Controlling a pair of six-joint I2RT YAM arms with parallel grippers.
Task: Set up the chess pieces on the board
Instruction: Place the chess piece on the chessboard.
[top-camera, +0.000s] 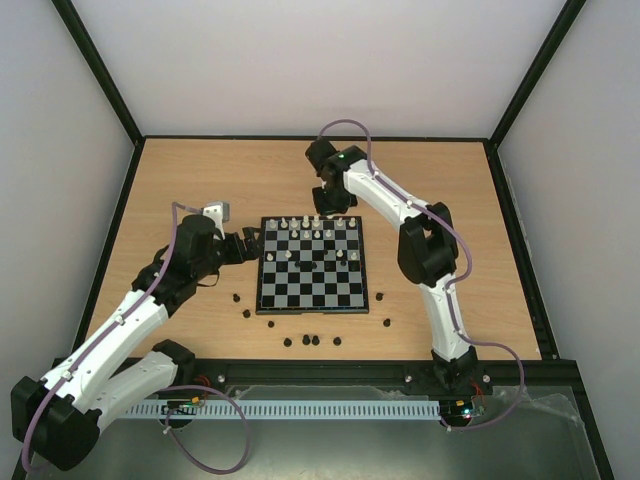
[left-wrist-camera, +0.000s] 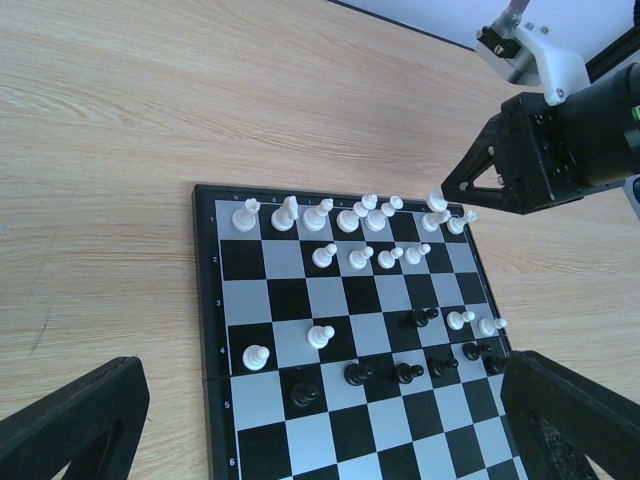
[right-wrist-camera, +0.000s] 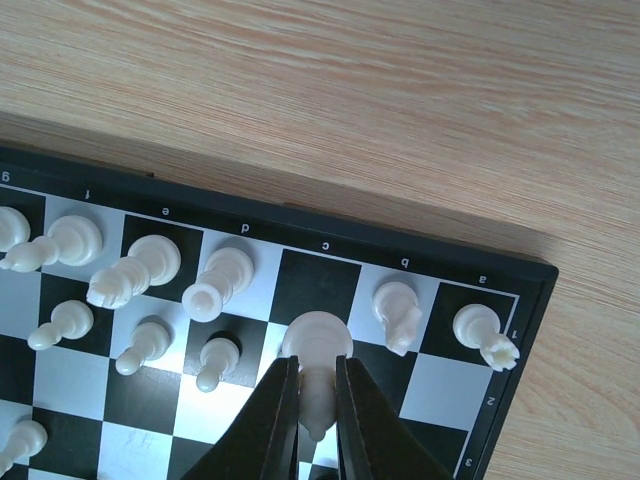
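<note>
The board (top-camera: 312, 307) lies mid-table with white chess pieces (top-camera: 316, 224) along its far rows and a few black ones (top-camera: 310, 264) in the middle. My right gripper (right-wrist-camera: 317, 365) is shut on a white piece (right-wrist-camera: 318, 340) and holds it upright by the c-file square of the back row, between a white knight (right-wrist-camera: 398, 315) and a taller white piece (right-wrist-camera: 220, 280). In the top view this gripper (top-camera: 324, 210) hangs over the board's far edge. My left gripper (left-wrist-camera: 330, 440) is open and empty, over the board's left side (top-camera: 250, 246).
Several loose black pieces lie on the wood: by the board's near-left corner (top-camera: 246, 313), along its near edge (top-camera: 311, 340), and to its right (top-camera: 388, 321). The right arm (left-wrist-camera: 540, 150) shows over the board's far corner in the left wrist view.
</note>
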